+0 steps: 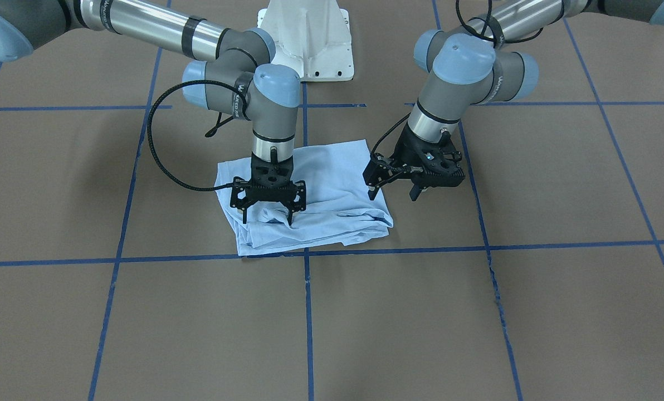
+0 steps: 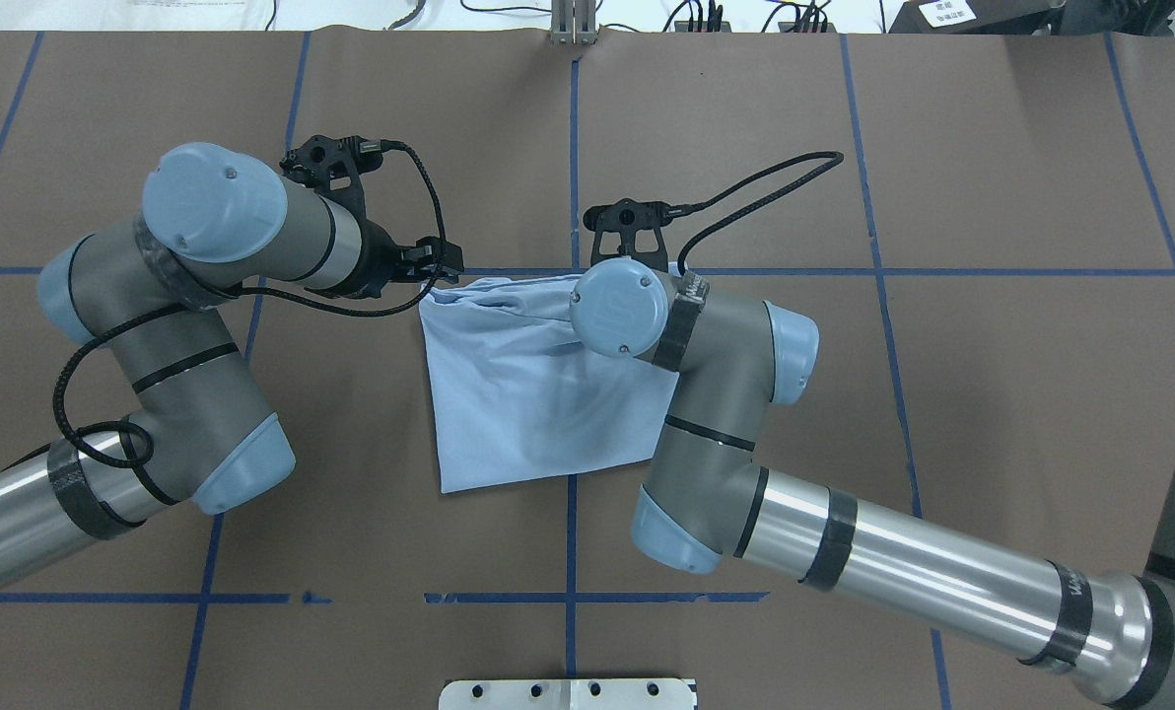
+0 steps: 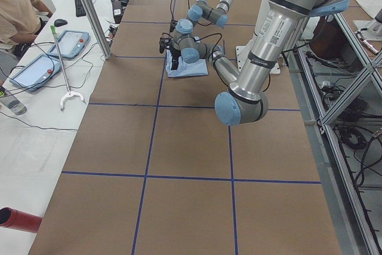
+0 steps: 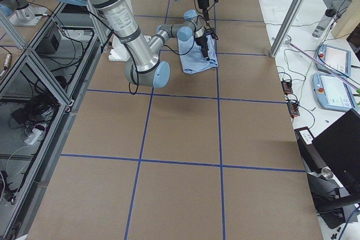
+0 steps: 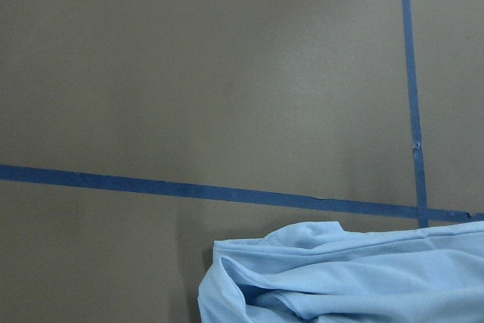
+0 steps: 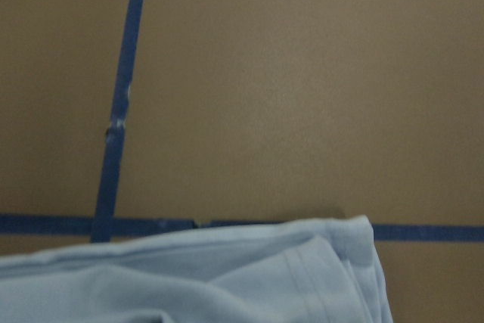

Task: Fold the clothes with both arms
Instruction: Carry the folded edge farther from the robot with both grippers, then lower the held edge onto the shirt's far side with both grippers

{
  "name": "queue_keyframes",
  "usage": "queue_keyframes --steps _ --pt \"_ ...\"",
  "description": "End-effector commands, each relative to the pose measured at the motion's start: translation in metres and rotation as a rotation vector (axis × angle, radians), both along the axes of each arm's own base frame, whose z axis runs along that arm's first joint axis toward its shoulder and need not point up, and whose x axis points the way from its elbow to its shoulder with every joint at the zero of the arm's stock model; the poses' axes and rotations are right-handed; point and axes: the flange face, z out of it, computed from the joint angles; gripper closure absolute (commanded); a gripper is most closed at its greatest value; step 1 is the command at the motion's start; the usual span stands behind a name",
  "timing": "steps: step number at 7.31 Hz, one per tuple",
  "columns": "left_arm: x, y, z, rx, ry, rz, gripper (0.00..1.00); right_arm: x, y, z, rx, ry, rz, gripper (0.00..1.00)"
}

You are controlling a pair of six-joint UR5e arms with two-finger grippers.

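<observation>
The light blue T-shirt [image 1: 332, 184] lies folded into a rough rectangle in the middle of the brown table, with bunched layers along its far edge; its print is hidden. It also shows in the overhead view [image 2: 528, 394] and both wrist views [image 5: 340, 277] [image 6: 189, 277]. My right gripper [image 1: 268, 216] points down at a slant with its jaws spread, and its fingertips straddle a raised fold near one far corner of the shirt. My left gripper [image 1: 392, 193] is tilted and open, holding nothing. One finger [image 1: 371, 192] hangs over the shirt's other far corner, the other beyond the shirt's edge.
Blue tape lines [image 1: 307, 312] cross the table in a grid. The white pedestal base [image 1: 307, 39] stands at the robot's side. In the exterior left view an operator [image 3: 18, 4] sits beside a side table with tablets [image 3: 36, 70].
</observation>
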Motion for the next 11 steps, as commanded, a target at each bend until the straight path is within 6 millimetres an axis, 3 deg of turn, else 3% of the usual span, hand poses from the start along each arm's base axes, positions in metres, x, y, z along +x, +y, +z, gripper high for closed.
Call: queue_keyframes --steps 1,2,3,5,6,7,8,9,11 --pt "-0.005 0.004 0.001 0.002 0.003 0.000 0.00 0.035 -0.071 -0.026 0.039 0.016 0.037 0.00" --pt "-0.005 0.004 0.000 0.003 0.004 0.000 0.00 0.051 -0.086 -0.030 0.028 0.005 0.044 0.00" --pt "-0.005 0.004 0.000 0.002 0.003 0.000 0.00 0.052 -0.087 -0.041 0.010 -0.028 0.037 0.00" --pt "-0.004 0.005 0.002 0.000 0.001 0.001 0.00 0.047 -0.068 -0.043 -0.063 -0.092 -0.025 0.00" --pt "-0.004 0.005 0.002 0.001 0.002 0.001 0.00 0.035 -0.036 -0.051 -0.076 -0.082 -0.063 0.00" --pt "-0.004 0.004 0.003 0.001 0.002 0.001 0.00 0.033 -0.012 -0.051 -0.105 -0.073 -0.065 0.12" --pt "-0.004 0.004 0.003 0.001 0.002 0.001 0.00 0.029 0.009 -0.040 -0.103 -0.067 -0.083 0.40" --pt "-0.004 0.004 0.003 0.001 0.002 0.001 0.00 0.024 0.015 -0.035 -0.099 -0.060 -0.087 0.54" --pt "-0.004 0.005 0.002 0.001 0.003 0.001 0.00 0.018 0.020 -0.027 -0.084 -0.034 -0.093 0.55"
